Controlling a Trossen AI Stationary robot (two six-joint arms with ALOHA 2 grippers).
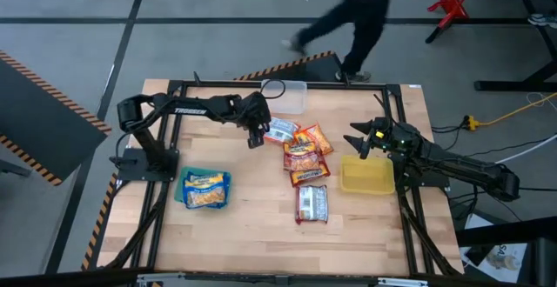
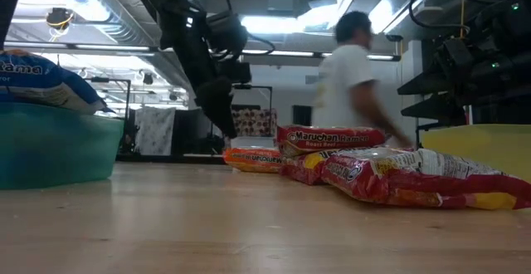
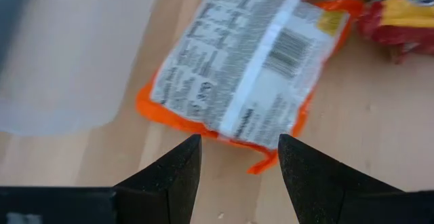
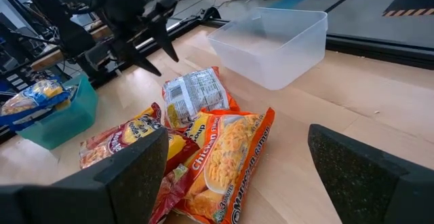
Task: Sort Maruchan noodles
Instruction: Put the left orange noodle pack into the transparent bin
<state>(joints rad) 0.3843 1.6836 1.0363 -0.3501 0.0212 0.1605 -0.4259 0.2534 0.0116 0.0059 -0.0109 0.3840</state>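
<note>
Your left gripper point(image 3: 239, 166) hangs with its fingers spread apart and empty, just short of the face-down orange packet point(image 3: 244, 68), whose white back label and barcode fill the upper centre of the left wrist view. In the high view that gripper point(image 1: 255, 135) sits left of centre in the upper half of the frame, beside the same packet point(image 1: 280, 130), which lies at the upper left edge of the loose pile.

To take it cleanly, I judge you should line the fingers so they straddle the packet's near crimped edge, then come down until the tips almost meet the wooden table point(image 1: 252, 226) before closing. The wrapper is thin and crinkly and will likely slip, so bite well in from the edge, not on the frill.

Farther toward the frame's centre, the other orange packets point(image 1: 306, 152) overlap each other, and the red-and-white packet point(image 1: 312, 203) lies below them; keep your fingers off those so only one lifts. The clear bin point(image 1: 290, 96) stands just above the target in the high view, so mind its wall as you descend.

At lower left the teal bin point(image 1: 187, 202) already holds the blue-and-yellow packets point(image 1: 206, 190). At right the yellow bin point(image 1: 365, 178) holds nothing, and your right gripper point(image 1: 365, 141) waits above its upper edge, fingers wide and empty
</note>
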